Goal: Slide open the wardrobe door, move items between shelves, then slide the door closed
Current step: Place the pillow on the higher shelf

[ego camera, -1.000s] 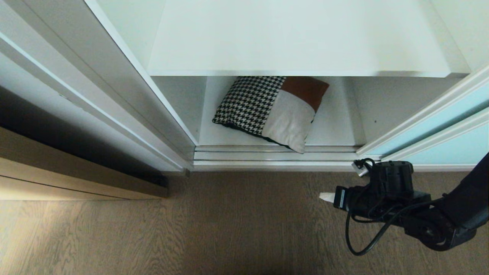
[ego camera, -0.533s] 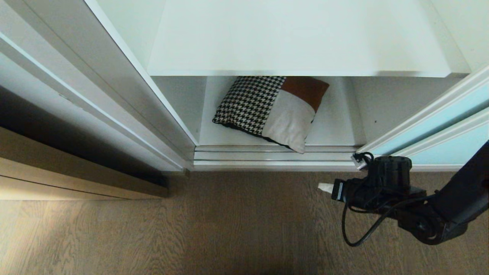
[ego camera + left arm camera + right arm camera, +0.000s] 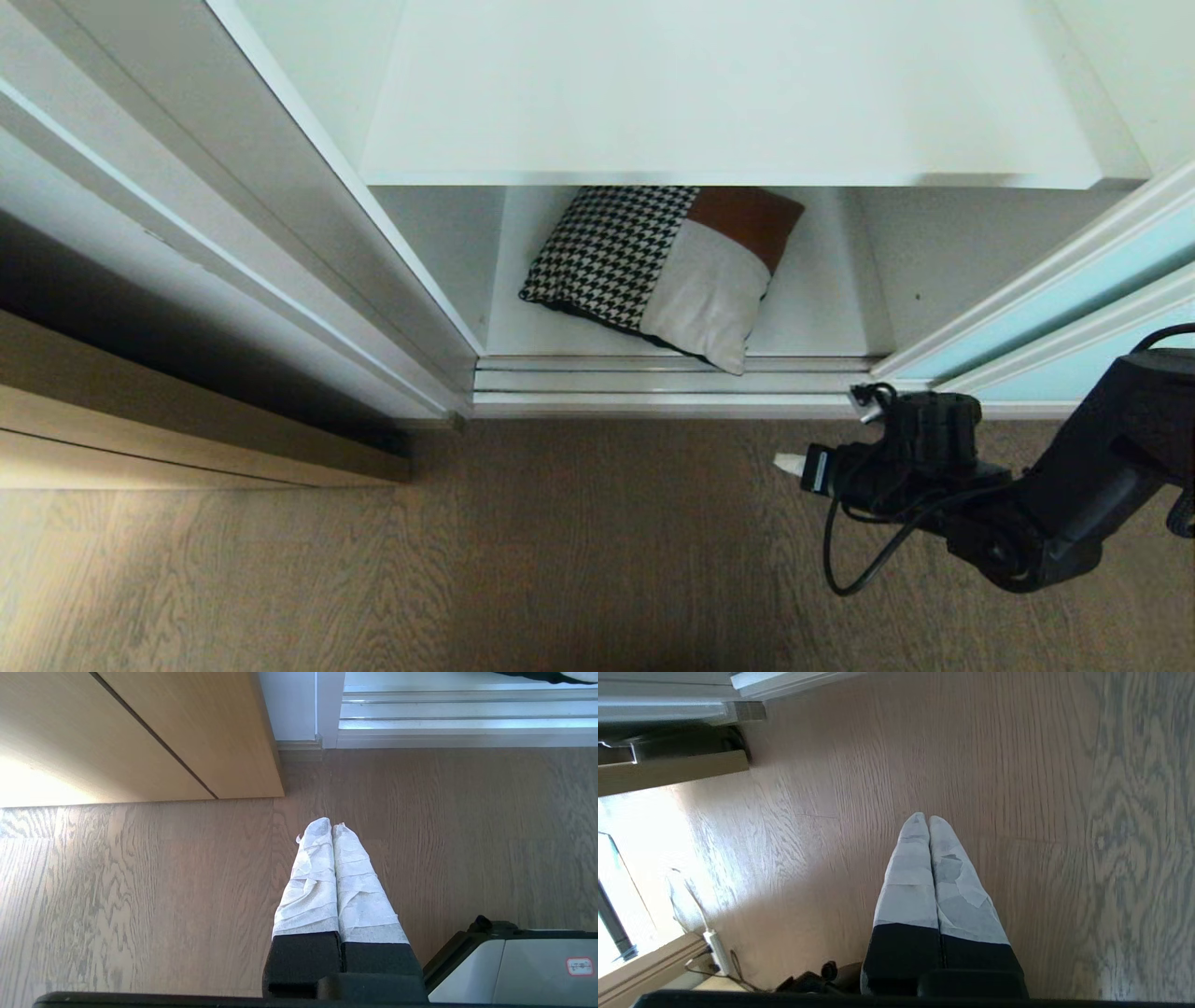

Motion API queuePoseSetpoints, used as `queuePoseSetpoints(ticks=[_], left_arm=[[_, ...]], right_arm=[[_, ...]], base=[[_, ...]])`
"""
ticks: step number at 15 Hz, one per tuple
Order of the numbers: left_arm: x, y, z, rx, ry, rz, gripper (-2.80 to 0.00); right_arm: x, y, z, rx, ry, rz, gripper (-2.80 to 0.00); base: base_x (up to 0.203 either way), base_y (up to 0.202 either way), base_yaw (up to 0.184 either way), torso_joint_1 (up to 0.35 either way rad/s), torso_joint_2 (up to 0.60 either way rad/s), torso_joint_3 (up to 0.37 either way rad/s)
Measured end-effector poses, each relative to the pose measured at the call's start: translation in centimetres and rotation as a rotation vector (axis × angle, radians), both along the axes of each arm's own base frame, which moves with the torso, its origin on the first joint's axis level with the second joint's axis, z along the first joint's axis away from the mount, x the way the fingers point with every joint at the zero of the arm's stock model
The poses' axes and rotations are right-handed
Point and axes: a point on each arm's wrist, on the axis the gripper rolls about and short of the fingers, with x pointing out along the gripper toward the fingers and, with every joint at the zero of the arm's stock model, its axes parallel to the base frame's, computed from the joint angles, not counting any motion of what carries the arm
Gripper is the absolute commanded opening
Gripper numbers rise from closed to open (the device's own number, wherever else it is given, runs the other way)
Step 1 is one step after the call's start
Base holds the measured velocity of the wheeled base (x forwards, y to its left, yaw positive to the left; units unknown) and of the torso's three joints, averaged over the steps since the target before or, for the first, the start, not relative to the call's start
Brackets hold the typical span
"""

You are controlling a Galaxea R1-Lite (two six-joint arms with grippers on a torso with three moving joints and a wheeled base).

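The sliding wardrobe door (image 3: pixel 1083 289) of pale aqua glass stands pushed to the right, leaving the wardrobe open. A houndstooth, rust and cream cushion (image 3: pixel 665 271) lies on the bottom white shelf (image 3: pixel 812 317), one corner over the floor track (image 3: pixel 653 383). The wide white shelf (image 3: pixel 728 103) above it is bare. My right gripper (image 3: pixel 782 461) is shut and empty, low over the floor in front of the door's edge, pointing left; its taped fingers (image 3: pixel 920 858) press together. My left gripper (image 3: pixel 331 826) is shut and empty above the floor, outside the head view.
A light wood cabinet (image 3: pixel 168 439) stands at the left beside the wardrobe's white frame (image 3: pixel 308 233); its corner (image 3: pixel 224 742) shows in the left wrist view. Grey wood-grain floor (image 3: pixel 523 551) spreads in front. A power strip with cables (image 3: pixel 717 952) lies by a wall.
My right arm has shifted a little left and toward the wardrobe track, its elbow rising at the right edge. The cushion, door and left arm have not moved.
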Motion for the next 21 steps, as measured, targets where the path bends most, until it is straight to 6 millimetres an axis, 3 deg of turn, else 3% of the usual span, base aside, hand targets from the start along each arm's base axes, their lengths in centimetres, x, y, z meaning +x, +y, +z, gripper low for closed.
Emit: queuePoseSetpoints(ticks=[3,4,11,15,21], left_arm=[[0.0,0.0,0.0,0.0,0.0,0.0,-2.8],[0.0,0.0,0.0,0.0,0.0,0.0,-2.8],[0.0,0.0,0.0,0.0,0.0,0.0,-2.8],[0.0,0.0,0.0,0.0,0.0,0.0,-2.8],[0.0,0.0,0.0,0.0,0.0,0.0,-2.8]], right_arm=[[0.9,0.3,1.0,0.002,0.005,-0.001,-2.8],[1.2,0.5,1.3,0.003,-0.004,0.002,0.0],[4.1,3.1,2.5,0.011,-0.057,0.033,0.0],[4.1,4.2,3.4,-0.019,0.065,0.062,0.0],[5.1,4.3,2.1,0.007,-0.012,0.052,0.0]], base=[[0.0,0.0,0.0,0.0,0.0,0.0],[0.0,0.0,0.0,0.0,0.0,0.0],[0.0,0.0,0.0,0.0,0.0,0.0],[0.0,0.0,0.0,0.0,0.0,0.0],[0.0,0.0,0.0,0.0,0.0,0.0]])
